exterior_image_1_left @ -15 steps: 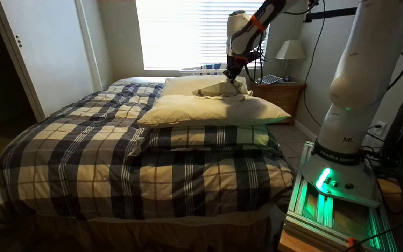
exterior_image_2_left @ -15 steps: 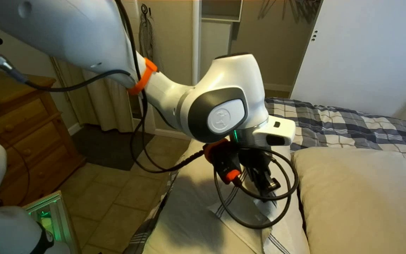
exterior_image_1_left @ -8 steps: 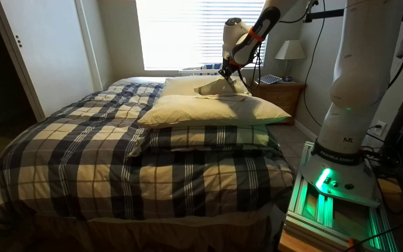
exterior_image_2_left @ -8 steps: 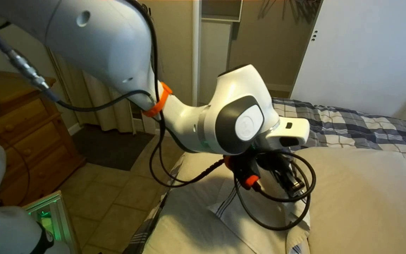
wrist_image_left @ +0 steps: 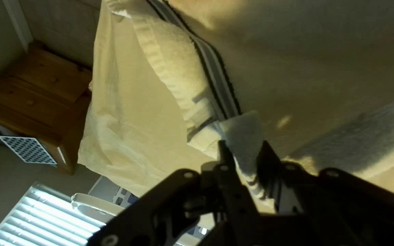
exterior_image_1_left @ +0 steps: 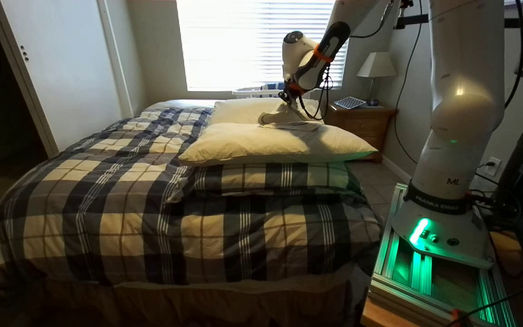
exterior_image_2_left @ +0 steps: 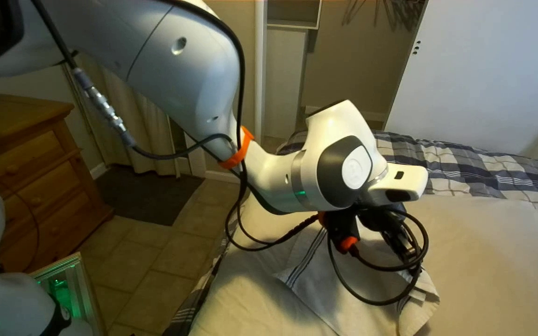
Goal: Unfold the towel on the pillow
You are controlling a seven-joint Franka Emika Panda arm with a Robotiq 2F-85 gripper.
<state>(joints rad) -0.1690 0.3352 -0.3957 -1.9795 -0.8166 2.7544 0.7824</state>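
The towel point(exterior_image_2_left: 315, 287), pale with dark stripes, lies partly folded and rumpled on the cream pillow point(exterior_image_1_left: 243, 144). It also shows in an exterior view point(exterior_image_1_left: 282, 119), where its far end curls up, and in the wrist view point(wrist_image_left: 180, 59). My gripper point(wrist_image_left: 243, 150) is opening around a fold of the towel, with cloth filling the narrow gap between its fingers. In both exterior views the gripper point(exterior_image_1_left: 288, 102) is low over the pillow's far part; the fingertips are partly hidden by cables point(exterior_image_2_left: 421, 266). The towel's end at my gripper reaches onto a second cream pillow point(exterior_image_2_left: 488, 256).
The pillows rest on a plaid pillow point(exterior_image_1_left: 266, 177) and plaid bedcover point(exterior_image_1_left: 130, 190). A nightstand point(exterior_image_1_left: 363, 129) with a lamp point(exterior_image_1_left: 376, 67) stands beyond the bed. A white basket point(exterior_image_1_left: 254, 93) is under the window. A wooden dresser point(exterior_image_2_left: 40, 186) stands behind the arm.
My gripper has moved away from the robot base, across the near pillow towards the second pillow. The towel's end at my gripper has been drawn along with it, while its striped near corner stayed in place.
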